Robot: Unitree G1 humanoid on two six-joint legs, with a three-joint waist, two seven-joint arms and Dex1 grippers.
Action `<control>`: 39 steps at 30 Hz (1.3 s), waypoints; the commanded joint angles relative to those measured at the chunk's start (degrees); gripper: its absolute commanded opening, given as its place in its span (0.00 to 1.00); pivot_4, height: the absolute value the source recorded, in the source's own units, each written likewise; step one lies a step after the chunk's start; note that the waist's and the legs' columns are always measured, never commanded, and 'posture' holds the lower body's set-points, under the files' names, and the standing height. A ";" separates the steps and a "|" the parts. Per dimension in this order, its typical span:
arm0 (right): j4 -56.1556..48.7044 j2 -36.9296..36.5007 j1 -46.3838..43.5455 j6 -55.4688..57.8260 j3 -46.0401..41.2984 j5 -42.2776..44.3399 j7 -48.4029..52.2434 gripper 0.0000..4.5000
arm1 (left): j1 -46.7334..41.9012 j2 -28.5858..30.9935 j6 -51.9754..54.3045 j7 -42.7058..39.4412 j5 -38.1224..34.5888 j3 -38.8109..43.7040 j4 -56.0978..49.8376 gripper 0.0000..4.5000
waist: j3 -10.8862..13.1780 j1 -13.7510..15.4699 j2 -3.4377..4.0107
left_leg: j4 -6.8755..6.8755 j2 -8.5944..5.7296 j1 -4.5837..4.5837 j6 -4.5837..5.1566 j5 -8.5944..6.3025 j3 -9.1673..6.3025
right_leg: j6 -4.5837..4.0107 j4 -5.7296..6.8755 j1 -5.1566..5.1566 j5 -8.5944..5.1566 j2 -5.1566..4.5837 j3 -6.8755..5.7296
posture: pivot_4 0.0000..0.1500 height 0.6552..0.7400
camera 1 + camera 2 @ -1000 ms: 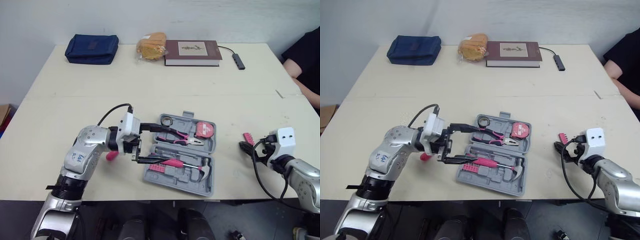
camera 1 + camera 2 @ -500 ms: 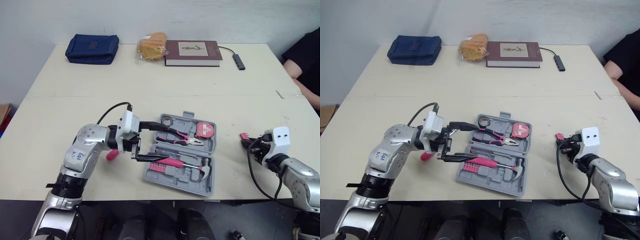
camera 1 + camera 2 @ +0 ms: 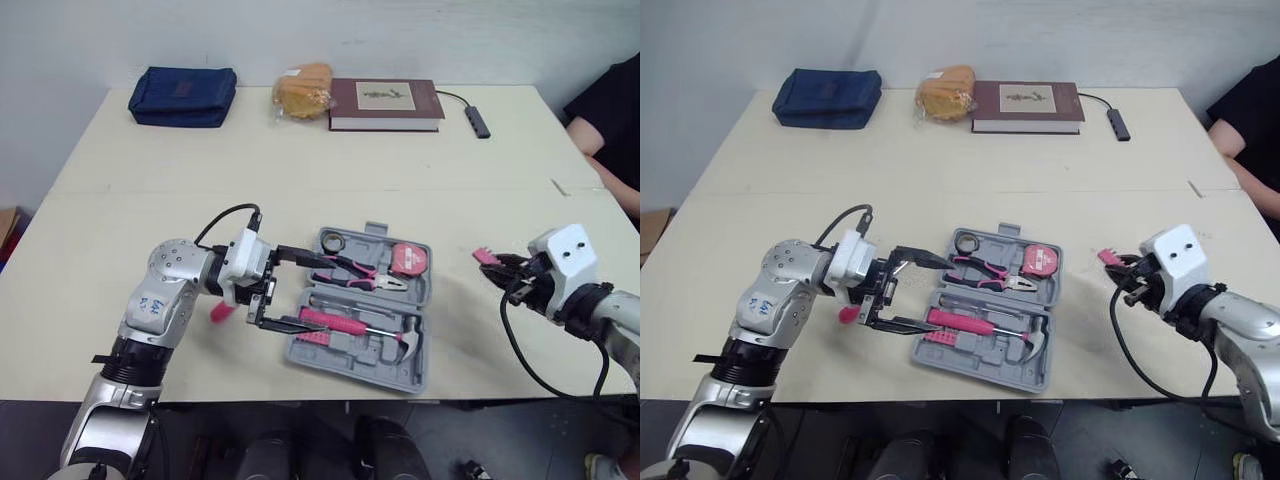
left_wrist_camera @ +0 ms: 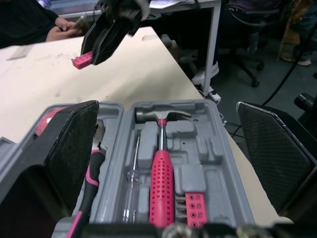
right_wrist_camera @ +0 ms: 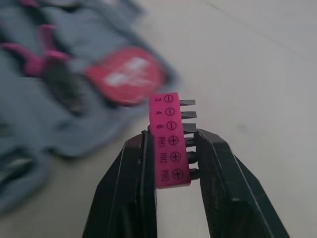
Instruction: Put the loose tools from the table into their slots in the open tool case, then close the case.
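The grey tool case (image 3: 418,372) lies open at the table's front middle. It holds a pink-handled hammer (image 4: 162,177), pliers (image 3: 352,270), a red tape measure (image 3: 407,259) and a pink bit strip (image 4: 193,204). My left gripper (image 3: 297,292) is open, its two fingers straddling the case's left end above the hammer handle. A pink handle (image 3: 220,311) lies on the table, partly hidden behind that wrist. Right of the case, my right gripper (image 5: 171,148) is shut on a pink screwdriver-bit holder (image 5: 168,144), held above the table; the bit holder (image 3: 486,257) points toward the case.
Along the far edge lie a blue pouch (image 3: 182,96), a bagged bread roll (image 3: 303,90), a brown book (image 3: 385,103) and a black adapter with cable (image 3: 477,122). A person's arm (image 3: 605,115) rests at the table's far right corner.
My right gripper closed on the pink bit holder and lifted it off the table, moving up and toward the case. My left gripper drifted slightly left, staying open.
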 commanded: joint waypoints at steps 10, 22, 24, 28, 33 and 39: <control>-12.66 -0.92 -16.77 17.64 22.21 14.89 -2.60 0.17 | 0.22 1.98 -1.05 -6.93 -0.26 -0.29 0.47 1.00 | 0.06 0.44 -0.18 | 0.25 -0.10 -0.80 0.07 -0.01 -0.57 | -0.02 -0.26 -0.26 0.13 -0.14 -0.64 | 1.00 1.00; -10.70 -0.09 -21.28 21.07 30.57 10.12 -3.43 0.17 | 3.60 3.38 -0.64 -5.90 0.20 -0.65 -2.38 1.00 | 0.07 0.74 -0.18 | 0.95 -0.20 -1.54 0.19 0.12 -0.73 | 0.01 0.20 -0.74 0.28 -0.05 -1.20 | 1.00 1.00; -10.10 0.10 -21.10 20.96 31.65 8.76 -3.66 0.17 | 3.77 3.48 -0.54 -5.43 0.33 -0.59 -2.53 1.00 | 0.07 0.85 -0.18 | 0.94 -0.20 -1.56 0.18 0.12 -0.77 | 0.01 0.19 -0.74 0.28 -0.08 -1.18 | 1.00 1.00; -8.98 1.14 -20.74 20.56 33.46 6.01 -4.29 0.17 | 4.57 3.83 -0.65 -4.88 0.54 -0.72 -3.12 1.00 | 0.07 0.86 -0.18 | 0.93 -0.25 -1.58 0.19 0.12 -0.79 | 0.01 0.16 -0.74 0.28 -0.04 -1.23 | 1.00 1.00; -8.76 3.02 -20.39 21.26 33.96 4.78 -4.85 0.17 | 5.74 4.51 -0.41 -4.64 0.66 -0.84 -4.27 1.00 | 0.06 0.87 -0.18 | 0.94 -0.31 -1.57 0.22 0.15 -0.79 | 0.03 0.20 -0.72 0.29 -0.03 -1.24 | 1.00 1.00; -7.96 4.09 -21.29 22.09 34.46 3.47 -4.95 0.17 | 5.60 4.37 -0.68 -4.50 0.96 -1.04 -3.89 1.00 | 0.06 0.84 -0.18 | 0.93 -0.31 -1.55 0.22 0.15 -0.82 | 0.03 0.20 -0.69 0.29 -0.04 -1.24 | 1.00 1.00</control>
